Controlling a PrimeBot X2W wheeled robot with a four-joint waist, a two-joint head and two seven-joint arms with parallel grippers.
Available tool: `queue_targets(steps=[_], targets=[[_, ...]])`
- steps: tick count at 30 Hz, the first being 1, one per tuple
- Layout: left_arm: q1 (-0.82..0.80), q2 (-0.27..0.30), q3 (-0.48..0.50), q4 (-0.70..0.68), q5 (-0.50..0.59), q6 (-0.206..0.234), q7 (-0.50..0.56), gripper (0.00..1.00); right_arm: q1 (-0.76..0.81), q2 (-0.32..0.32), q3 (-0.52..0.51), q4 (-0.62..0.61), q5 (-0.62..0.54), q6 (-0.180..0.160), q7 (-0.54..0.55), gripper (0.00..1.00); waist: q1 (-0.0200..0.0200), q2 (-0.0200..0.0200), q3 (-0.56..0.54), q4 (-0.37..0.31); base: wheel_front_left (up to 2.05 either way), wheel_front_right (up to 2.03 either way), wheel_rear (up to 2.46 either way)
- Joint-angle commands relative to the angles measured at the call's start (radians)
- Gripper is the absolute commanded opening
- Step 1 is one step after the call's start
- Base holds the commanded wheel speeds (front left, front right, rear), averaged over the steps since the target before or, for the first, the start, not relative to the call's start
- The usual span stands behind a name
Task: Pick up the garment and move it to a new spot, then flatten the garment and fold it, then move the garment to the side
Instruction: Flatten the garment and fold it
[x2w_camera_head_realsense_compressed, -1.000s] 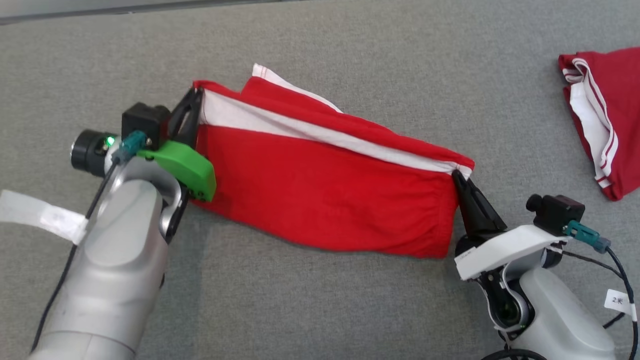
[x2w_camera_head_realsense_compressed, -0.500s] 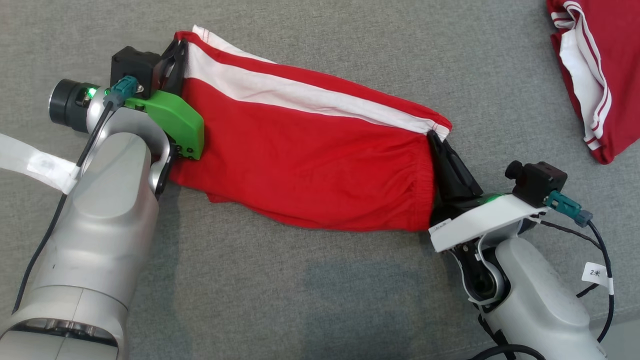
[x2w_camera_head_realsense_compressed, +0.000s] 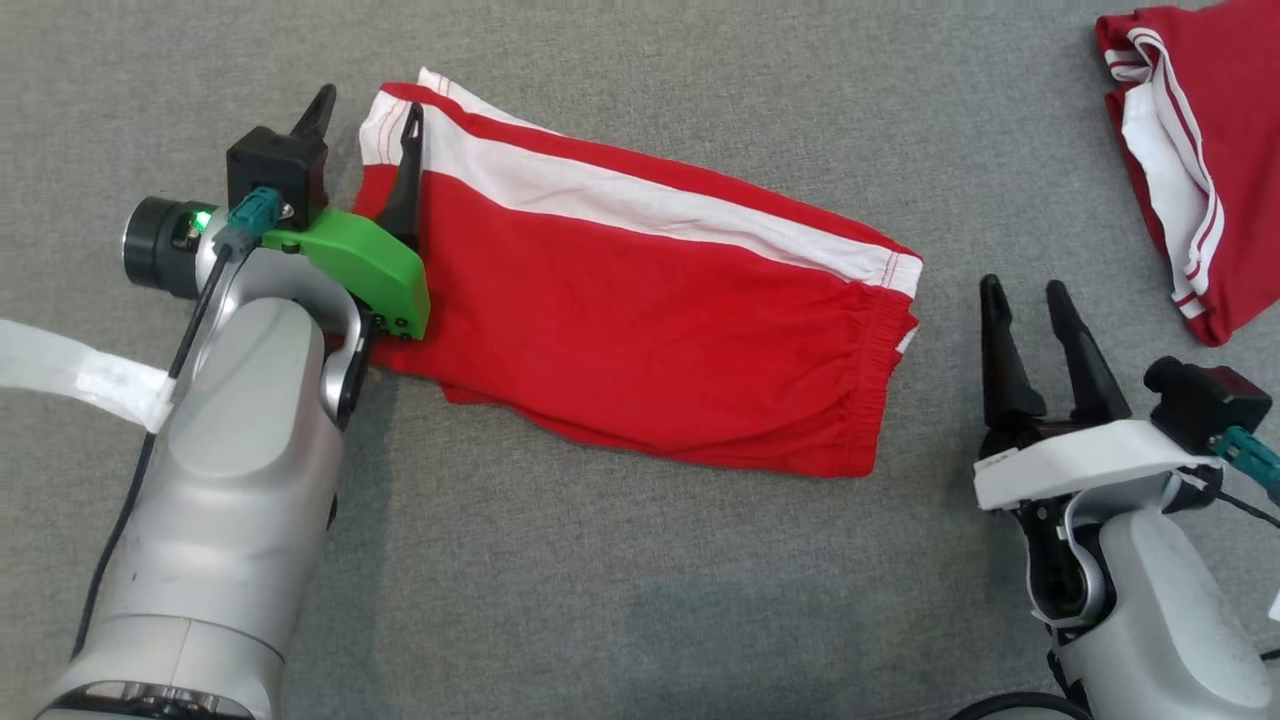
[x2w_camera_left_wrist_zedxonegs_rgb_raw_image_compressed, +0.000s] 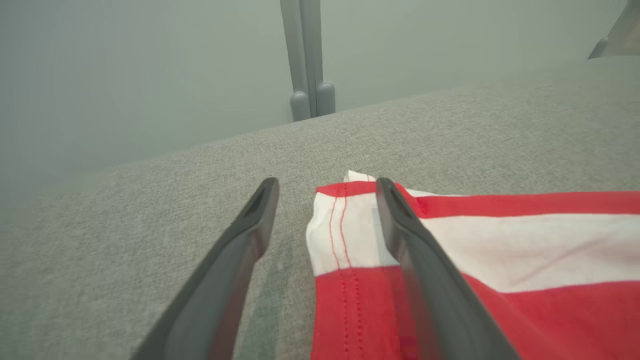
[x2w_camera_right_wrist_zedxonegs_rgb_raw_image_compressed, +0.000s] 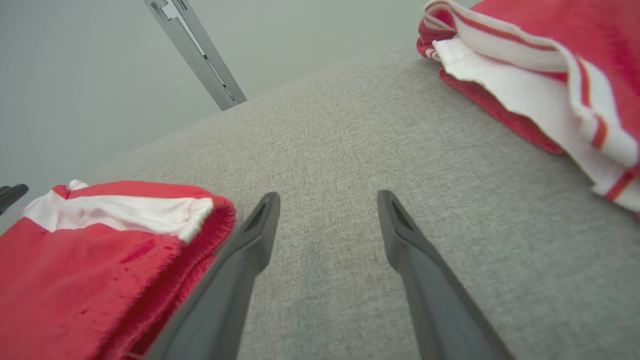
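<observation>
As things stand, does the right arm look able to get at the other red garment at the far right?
Probably yes. The right gripper stands open with nothing in it, and just bare grey surface lies between it and the second red garment, which is ahead and to its right.

Red shorts (x2w_camera_head_realsense_compressed: 640, 340) with a broad white stripe lie flat on the grey cloth surface (x2w_camera_head_realsense_compressed: 640, 580), slanting from the upper left of the frame down toward the right of centre, the gathered waistband at the right end. At the upper left, the left gripper (x2w_camera_head_realsense_compressed: 369, 100) has its fingers spread: one finger lies over the left end of the shorts and the other is off the cloth, over the grey surface. At the lower right, the right gripper (x2w_camera_head_realsense_compressed: 1022, 285) stands just beside the waistband, apart from it, fingers spread with nothing between them. A second red and white garment (x2w_camera_head_realsense_compressed: 1215, 160) lies bunched in the upper right corner.
</observation>
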Motion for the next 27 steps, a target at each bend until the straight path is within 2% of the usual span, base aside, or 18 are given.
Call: queue_targets(steps=[1,5,8,17,18,19,20,27], targets=[[0.043,-0.005,0.015,-0.014,-0.010,-0.002,0.000,1.00,0.029,0.013,-0.049,-0.019,-0.039,-0.001,0.000,1.00,-0.0001,-0.0001,-0.042,0.029,0.00,0.00,0.00],[0.099,-0.017,0.039,-0.021,-0.035,-0.011,0.000,1.00,0.060,0.034,-0.132,-0.052,-0.112,-0.001,0.000,1.00,-0.0001,-0.0001,-0.072,0.036,0.00,0.00,0.00],[0.129,-0.026,0.046,0.016,-0.058,-0.016,0.000,1.00,0.074,0.044,-0.152,-0.062,-0.139,-0.001,0.000,1.00,-0.0001,-0.0001,-0.084,0.037,0.00,0.00,0.00],[0.135,-0.055,0.021,0.201,-0.119,-0.035,0.044,1.00,0.105,0.058,-0.149,-0.071,-0.175,-0.001,0.000,1.00,-0.0001,-0.0001,-0.098,0.022,0.00,0.00,0.00],[0.132,-0.059,0.015,0.209,-0.124,-0.036,0.043,0.91,0.106,0.058,-0.147,-0.069,-0.176,-0.001,0.000,1.00,-0.0001,-0.0001,-0.100,0.019,0.00,0.00,0.00],[0.132,-0.063,0.006,0.218,-0.125,-0.038,0.044,0.42,0.106,0.059,-0.145,-0.066,-0.176,-0.001,0.000,1.00,-0.0001,-0.0001,-0.102,0.017,0.00,0.00,0.00],[0.132,-0.067,-0.004,0.224,-0.128,-0.040,0.043,0.00,0.106,0.059,-0.144,-0.064,-0.176,-0.001,0.000,1.00,-0.0001,-0.0001,-0.106,0.016,0.00,0.00,0.00],[0.168,-0.070,-0.024,0.244,-0.177,-0.039,0.019,0.00,0.128,0.060,-0.147,-0.051,-0.152,-0.001,0.000,1.00,-0.0001,-0.0001,-0.169,0.034,0.00,0.00,0.00]])
